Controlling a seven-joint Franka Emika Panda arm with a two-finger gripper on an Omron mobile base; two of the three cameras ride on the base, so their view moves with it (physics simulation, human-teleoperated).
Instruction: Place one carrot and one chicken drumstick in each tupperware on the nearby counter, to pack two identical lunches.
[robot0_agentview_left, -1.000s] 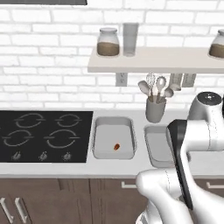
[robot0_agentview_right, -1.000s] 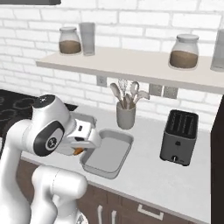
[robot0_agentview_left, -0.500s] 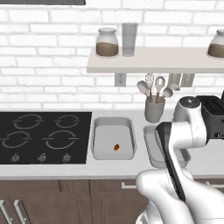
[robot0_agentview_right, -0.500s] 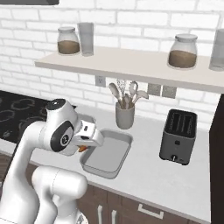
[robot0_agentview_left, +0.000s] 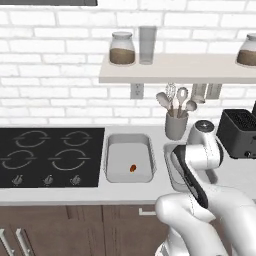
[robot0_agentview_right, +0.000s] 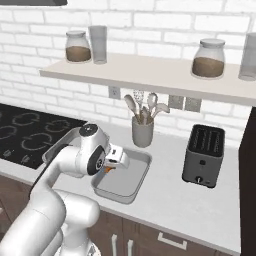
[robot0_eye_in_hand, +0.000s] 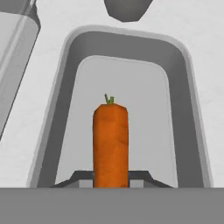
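Swung further right since a moment ago, the arm now holds its gripper over the right-hand tupperware, jaws clamped tight on a carrot.

Seen from the hand, the carrot hangs above that tray's bare floor, green stub pointing away. On the counter the left tupperware holds one chicken drumstick. A utensil holder stands just behind the trays, a toaster to the right, the stovetop to the left.

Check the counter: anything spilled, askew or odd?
Nothing stands out. The gripper holds a carrot over the right tupperware; the left tupperware holds one chicken drumstick. Toaster and utensil holder stand upright.
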